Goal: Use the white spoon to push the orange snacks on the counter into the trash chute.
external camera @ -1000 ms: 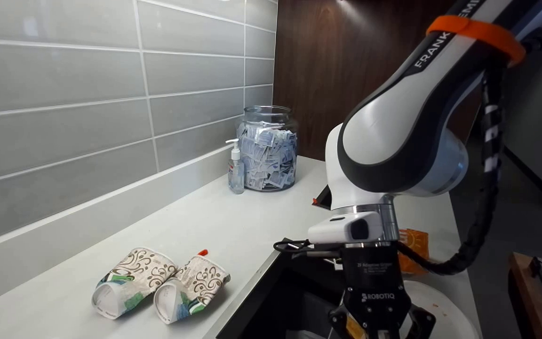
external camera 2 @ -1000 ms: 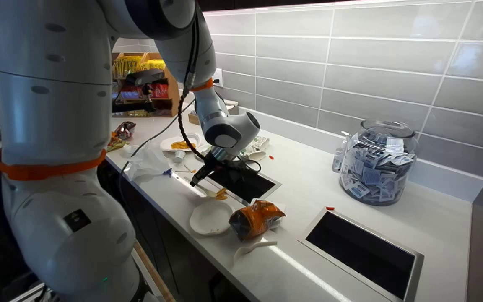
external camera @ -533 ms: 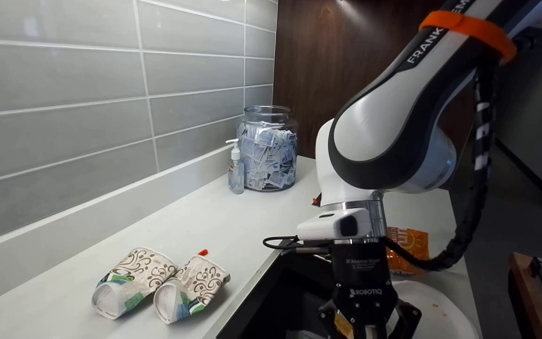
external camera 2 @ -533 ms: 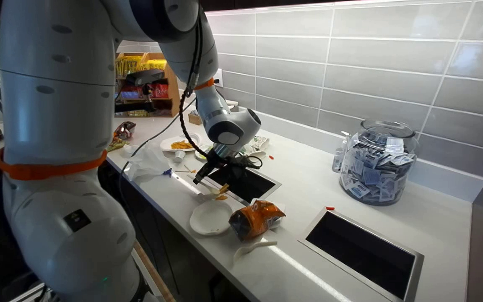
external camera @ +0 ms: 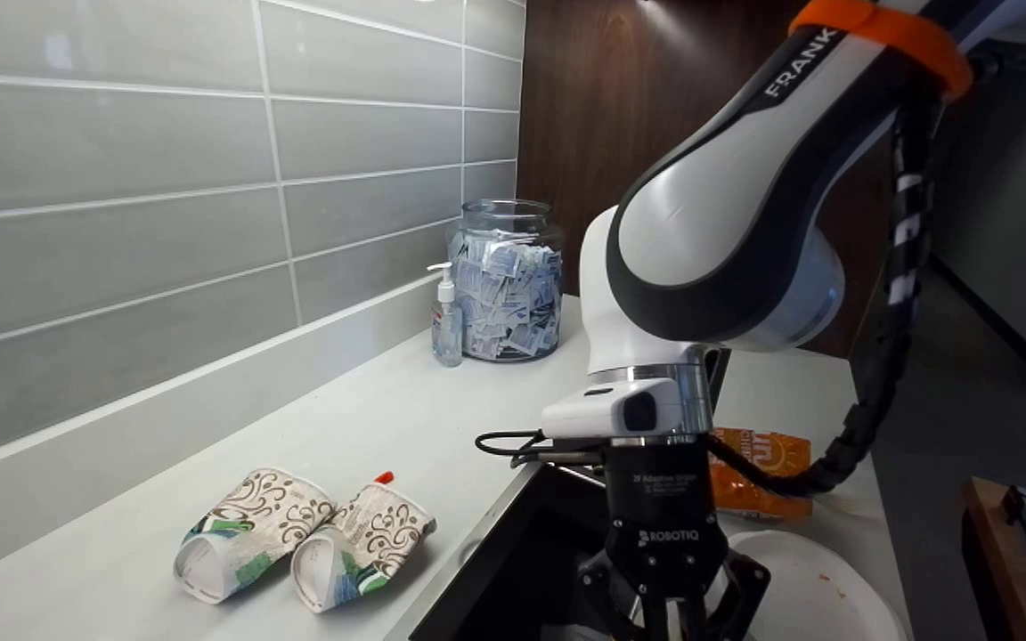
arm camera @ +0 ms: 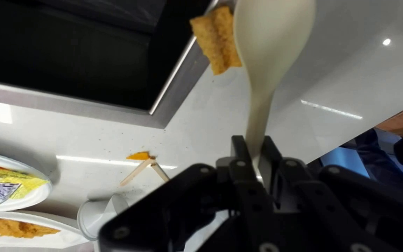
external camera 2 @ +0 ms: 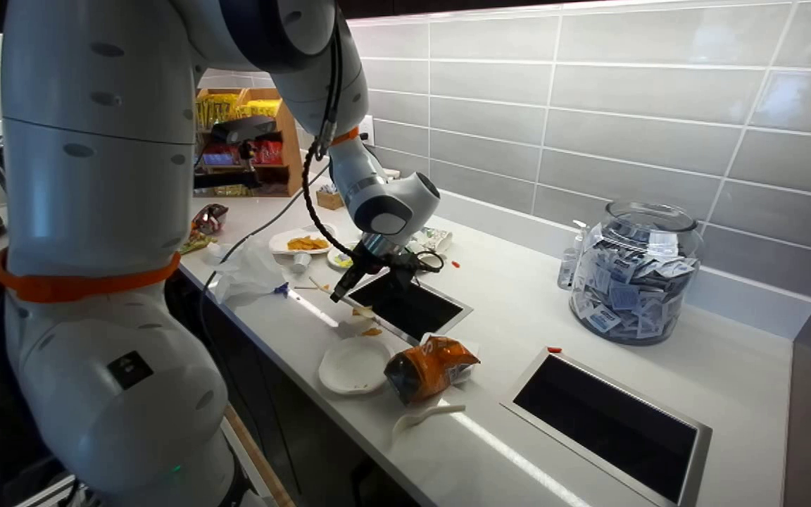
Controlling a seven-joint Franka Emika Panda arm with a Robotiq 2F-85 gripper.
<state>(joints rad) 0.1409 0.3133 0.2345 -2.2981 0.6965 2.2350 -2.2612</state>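
My gripper (arm camera: pixel 253 140) is shut on the handle of the white spoon (arm camera: pixel 275 31), which sticks out ahead over the counter (arm camera: pixel 208 105). The gripper (external camera 2: pixel 337 296) is beside the trash chute (external camera 2: pixel 412 310), a dark opening with a metal rim. An orange snack piece (arm camera: pixel 217 40) lies on the chute's rim, right beside the spoon's bowl; I cannot tell whether they touch. Another orange piece (external camera 2: pixel 372 332) lies between chute and plate. A small orange bit (arm camera: pixel 138 155) lies by thin wooden sticks. In an exterior view the fingertips and spoon bowl are cut off below (external camera: pixel 673 623).
Near the chute are a white plate (external camera 2: pixel 356 366), the orange snack bag (external camera 2: pixel 430 370) and another white spoon (external camera 2: pixel 423 417). A second dark opening (external camera 2: pixel 610 422) lies towards the glass jar (external camera 2: pixel 638 274). Two crushed paper cups (external camera: pixel 255 534) lie opposite. Plates and a cup (arm camera: pixel 96 213) stand behind.
The gripper has moved with the spoon across the chute's edge, left in an exterior view. The orange pieces have shifted apart. Orange seen behind the fingers earlier no longer shows there.
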